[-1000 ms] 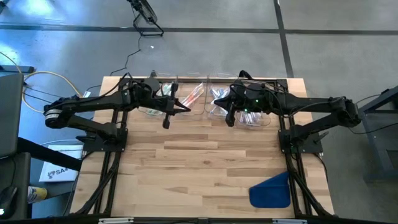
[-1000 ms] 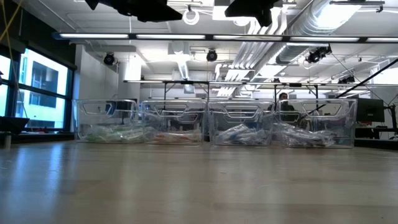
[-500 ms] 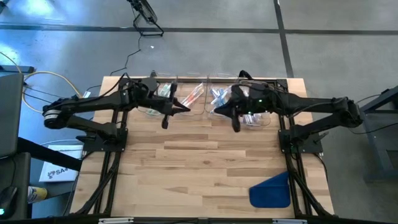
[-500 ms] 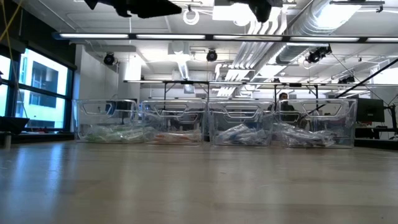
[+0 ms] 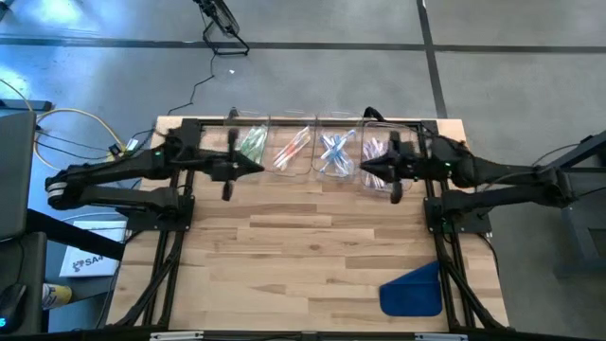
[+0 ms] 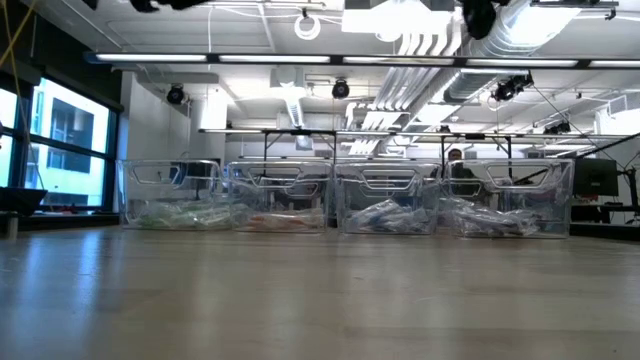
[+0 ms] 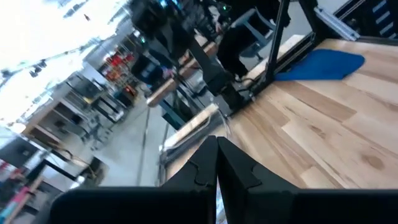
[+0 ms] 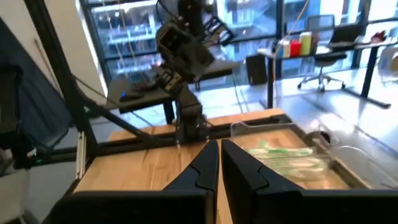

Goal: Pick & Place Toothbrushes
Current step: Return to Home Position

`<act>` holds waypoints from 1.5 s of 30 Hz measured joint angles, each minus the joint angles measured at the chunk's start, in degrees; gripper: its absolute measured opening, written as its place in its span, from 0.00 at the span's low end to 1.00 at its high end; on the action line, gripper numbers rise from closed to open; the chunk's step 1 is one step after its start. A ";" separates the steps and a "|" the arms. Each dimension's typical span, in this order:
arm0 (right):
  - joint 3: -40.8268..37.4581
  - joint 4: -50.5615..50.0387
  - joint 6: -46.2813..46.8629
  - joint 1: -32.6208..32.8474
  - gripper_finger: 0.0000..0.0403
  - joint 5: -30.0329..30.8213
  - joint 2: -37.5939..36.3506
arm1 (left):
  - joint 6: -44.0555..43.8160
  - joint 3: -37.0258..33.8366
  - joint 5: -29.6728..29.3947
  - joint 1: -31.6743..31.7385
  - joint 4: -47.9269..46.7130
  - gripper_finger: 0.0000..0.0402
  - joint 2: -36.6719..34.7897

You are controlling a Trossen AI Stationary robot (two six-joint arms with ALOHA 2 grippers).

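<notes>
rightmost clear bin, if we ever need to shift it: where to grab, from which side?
Probably the top rim of the rightmost clear bin's near wall, from straight above, one finger inside and one outside. Its walls stand upright and thin, the top is open, and the toothbrushes lie low on the bottom, leaving the rim free.

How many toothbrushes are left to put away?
None that I can see. The toothbrushes lie sorted by colour in the four clear bins. The left gripper and right gripper are shut on nothing. Besides the bins, the table holds only a blue cloth, so sorting looks finished.
</notes>
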 joint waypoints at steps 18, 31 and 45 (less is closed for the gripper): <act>-14.88 -0.70 1.24 0.00 0.03 2.47 -27.49 | 1.99 -0.20 -0.73 0.00 -18.45 0.00 -18.81; -16.04 -9.68 2.51 0.00 0.03 2.45 -39.91 | 0.48 -7.33 -0.79 0.00 -13.36 0.00 -25.28; -15.96 -16.95 3.18 0.01 0.03 2.77 -45.81 | -3.27 -17.54 -6.16 0.02 -11.73 0.00 -41.07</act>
